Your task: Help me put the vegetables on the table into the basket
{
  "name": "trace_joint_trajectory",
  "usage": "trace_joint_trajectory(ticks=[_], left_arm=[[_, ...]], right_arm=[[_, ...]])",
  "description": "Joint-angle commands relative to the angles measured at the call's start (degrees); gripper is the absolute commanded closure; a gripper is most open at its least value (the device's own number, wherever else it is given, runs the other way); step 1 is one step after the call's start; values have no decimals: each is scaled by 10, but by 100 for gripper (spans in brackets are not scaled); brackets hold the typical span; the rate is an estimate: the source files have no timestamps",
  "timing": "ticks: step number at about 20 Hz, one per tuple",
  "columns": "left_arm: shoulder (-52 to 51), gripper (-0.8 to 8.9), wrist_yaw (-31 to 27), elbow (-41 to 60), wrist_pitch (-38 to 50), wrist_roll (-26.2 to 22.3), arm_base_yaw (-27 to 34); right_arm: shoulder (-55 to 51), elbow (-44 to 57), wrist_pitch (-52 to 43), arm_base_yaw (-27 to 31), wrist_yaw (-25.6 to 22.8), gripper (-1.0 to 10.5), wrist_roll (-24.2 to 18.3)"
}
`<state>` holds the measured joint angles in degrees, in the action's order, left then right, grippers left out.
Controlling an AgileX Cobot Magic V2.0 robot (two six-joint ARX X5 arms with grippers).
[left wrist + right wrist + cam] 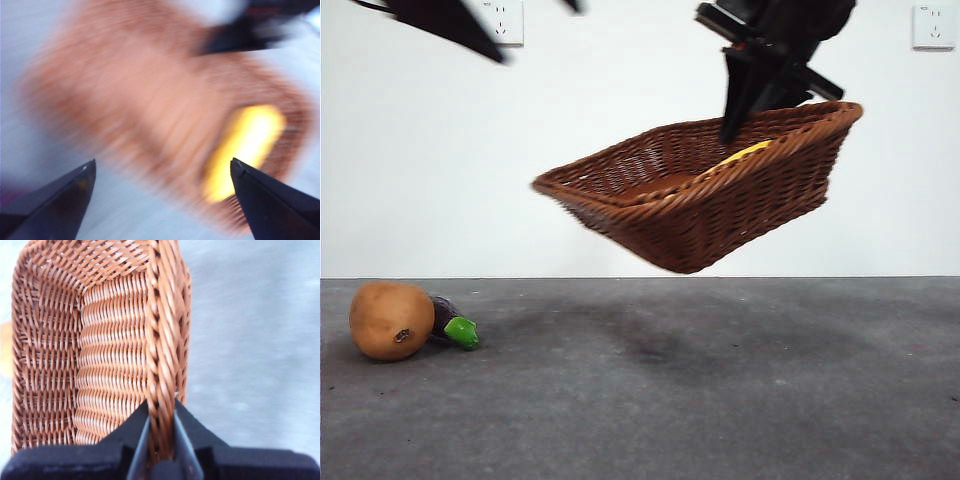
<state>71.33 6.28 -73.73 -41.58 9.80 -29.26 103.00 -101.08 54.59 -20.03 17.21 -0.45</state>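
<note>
Our right end effector [161, 440] is pinching the basket [710, 200] rim, holding it tilted above the surface [720, 400]; our left end effector [162, 200] is gaping empty.

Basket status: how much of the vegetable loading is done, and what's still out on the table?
Done: the yellow corn piece lies inside the basket. In hand: the right claw is shut on the basket's rim and holds it tilted in the air above the table; the left claw is open, holding nothing. Left: the potato and the eggplant lie on the table, side by side.
</note>
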Motion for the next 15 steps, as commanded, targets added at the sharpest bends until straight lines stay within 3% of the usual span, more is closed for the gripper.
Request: trace_joint_trajectory(ticks=[1, 4, 6, 8, 12, 15], left_arm=[[-2, 364, -76, 1, -72, 36, 38], [44, 364, -95, 1, -117, 88, 87], [91, 364, -71, 1, -114, 156, 117], [131, 364, -59, 1, -107, 189, 129], [201, 364, -63, 1, -113, 228, 130], [238, 364, -94, 1, -115, 230, 130]], right_arm=[[-25, 1, -7, 22, 14, 959, -13], [-43, 1, -5, 43, 14, 959, -28], [-50, 1, -5, 52, 23, 959, -31], [-51, 1, -4, 55, 51, 959, -34], [-51, 1, -4, 55, 56, 959, -42], [-51, 1, 2, 55, 56, 959, -46]])
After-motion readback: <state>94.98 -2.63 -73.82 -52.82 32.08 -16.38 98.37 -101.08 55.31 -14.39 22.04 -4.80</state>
